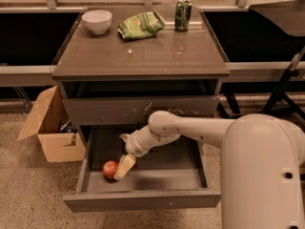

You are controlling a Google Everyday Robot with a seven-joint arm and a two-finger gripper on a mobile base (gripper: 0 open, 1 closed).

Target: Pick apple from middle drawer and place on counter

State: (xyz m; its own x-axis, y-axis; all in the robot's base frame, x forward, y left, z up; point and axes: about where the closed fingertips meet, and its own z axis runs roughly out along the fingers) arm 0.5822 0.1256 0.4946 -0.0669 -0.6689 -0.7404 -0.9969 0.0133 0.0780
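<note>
The apple (110, 168), small and red, lies in the front left corner of the open middle drawer (143, 200), which is pulled out below the closed drawer front with white scratches (143, 109). My gripper (122, 162) is inside the drawer, just right of the apple, and it is open. One cream fingertip (124, 168) is right against the apple's right side; I cannot tell whether it touches. The arm reaches in from the right. The counter (143, 56) is the glossy top of the cabinet above.
On the counter stand a white bowl (96, 21) at the back left, a green chip bag (141, 25) and a green can (183, 7). An open cardboard box (50, 128) sits on the floor left of the cabinet. A dark stand (281, 85) is at the right.
</note>
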